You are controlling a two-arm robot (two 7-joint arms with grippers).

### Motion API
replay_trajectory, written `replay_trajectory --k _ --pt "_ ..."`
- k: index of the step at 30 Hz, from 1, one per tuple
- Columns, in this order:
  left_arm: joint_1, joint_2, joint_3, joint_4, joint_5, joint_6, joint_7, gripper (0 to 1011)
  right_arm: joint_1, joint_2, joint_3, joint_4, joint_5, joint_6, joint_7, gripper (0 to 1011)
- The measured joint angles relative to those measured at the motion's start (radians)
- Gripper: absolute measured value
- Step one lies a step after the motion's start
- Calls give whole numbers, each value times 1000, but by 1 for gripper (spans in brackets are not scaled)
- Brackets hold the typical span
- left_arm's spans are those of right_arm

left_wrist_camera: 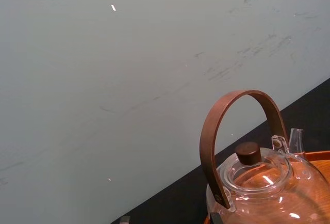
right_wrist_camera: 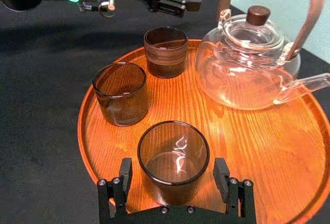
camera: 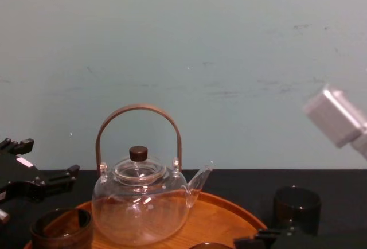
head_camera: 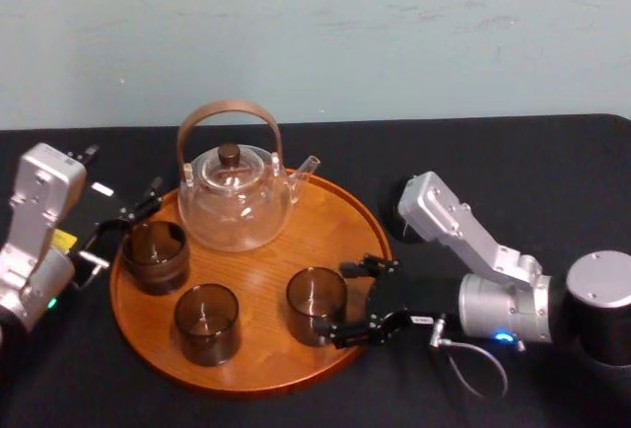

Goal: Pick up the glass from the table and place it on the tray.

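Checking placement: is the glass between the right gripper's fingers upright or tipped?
Upright. The glass stands on the tray, rim up, base flat on the wood; the open right gripper straddles it.

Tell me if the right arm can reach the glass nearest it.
Probably yes: the right gripper is open, a finger either side of that glass on the tray, nothing between. The left gripper hangs beside the tray.

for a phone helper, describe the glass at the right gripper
On the round wooden tray, by the teapot, stand three dark glasses. It is the glass nearest the right rim, alone between the right gripper's open fingers; the left gripper sits off the left rim.
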Motion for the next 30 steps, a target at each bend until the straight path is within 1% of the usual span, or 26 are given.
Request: replay_trajectory --k 4,11,21,26,28,29,30 --pt "0 0 0 0 0 0 0 1001 -20 30 19 -32 22 -5 0 1002" --pt "0 0 0 0 0 0 0 1001 -49 74 43 -64 45 -11 -5 1002" --pt "0 0 0 0 0 0 0 1001 -91 128 89 -89 81 -27 -19 1002" --pt "0 0 0 0 0 0 0 1001 -120 164 126 -99 106 -41 -28 1002" --pt "0 0 0 0 0 0 0 1001 -127 170 137 -100 113 -44 -34 1002" --pt "0 0 0 0 0 0 0 1001 -135 175 148 -100 119 -46 -41 1002" --pt "0 0 0 0 0 0 0 1001 -135 175 148 -100 119 -46 -41 1002"
